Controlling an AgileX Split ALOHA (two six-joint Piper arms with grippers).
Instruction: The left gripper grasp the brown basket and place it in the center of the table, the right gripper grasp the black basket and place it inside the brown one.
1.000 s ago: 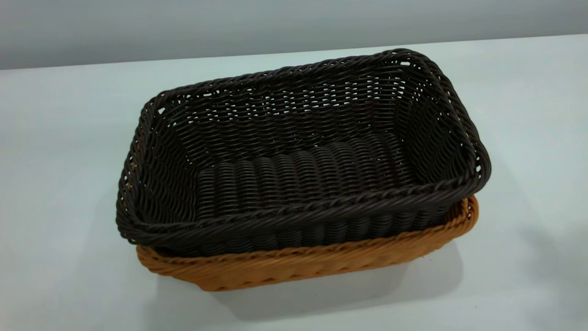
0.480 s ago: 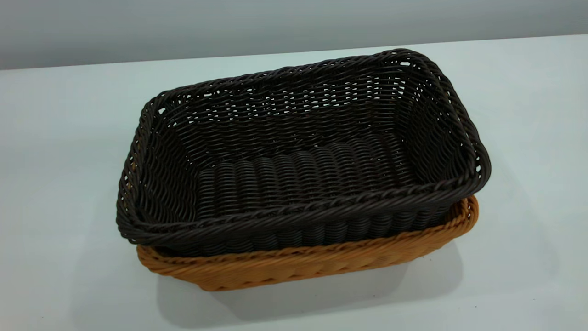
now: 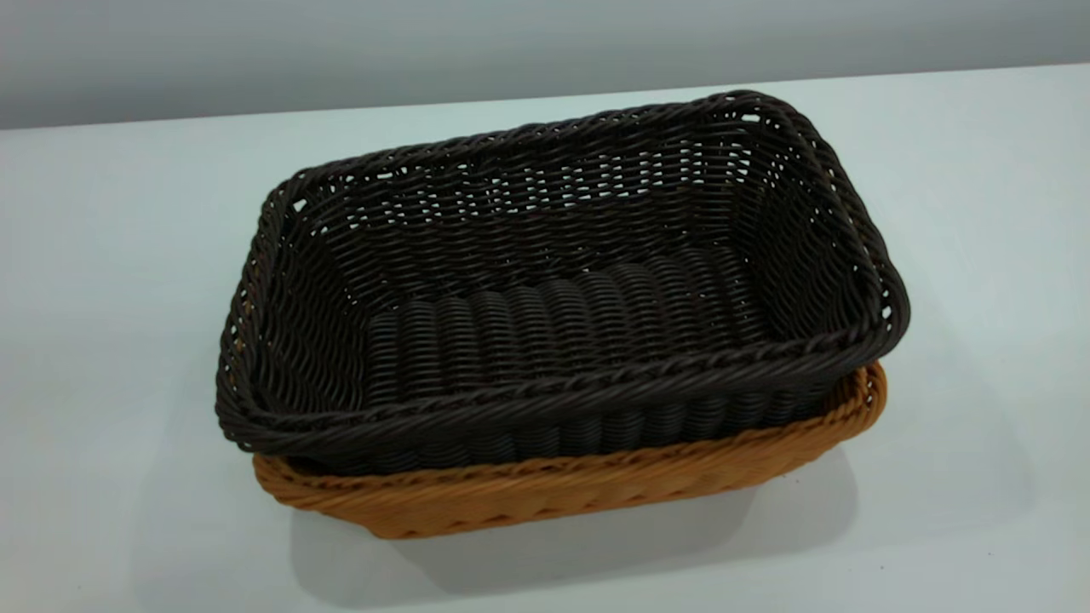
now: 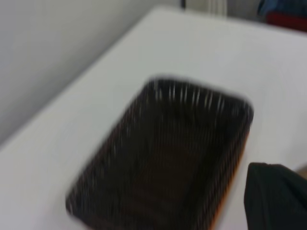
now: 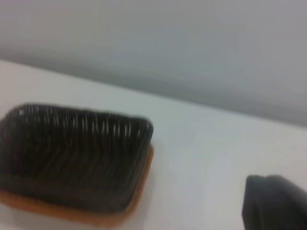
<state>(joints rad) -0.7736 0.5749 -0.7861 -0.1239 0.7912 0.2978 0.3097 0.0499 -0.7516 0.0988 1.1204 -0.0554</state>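
The black basket (image 3: 562,281) sits nested inside the brown basket (image 3: 596,485) near the middle of the worktop (image 3: 111,255); its braided rim rides a little above the brown rim and overhangs it at the near-left corner, so only a strip of tan wall shows along the front and at the right end; judged from how they lie, both placings look done. There are two baskets, one of each colour, and nothing else on the worktop. Both look light and fairly stiff, the open weave giving a rough surface that should not slip; the sloped walls let one drop into the other easily, and the thick braided rim at a short end seems the soundest place to take hold, since the thin wall could flex under a pinch. Neither arm appears in the outside view; a dark part of the left hand (image 4: 276,196) shows at the edge of its wrist view, and likewise the right hand (image 5: 276,203), both well apart from the baskets; both are empty, but whether either is open or closed I cannot tell.
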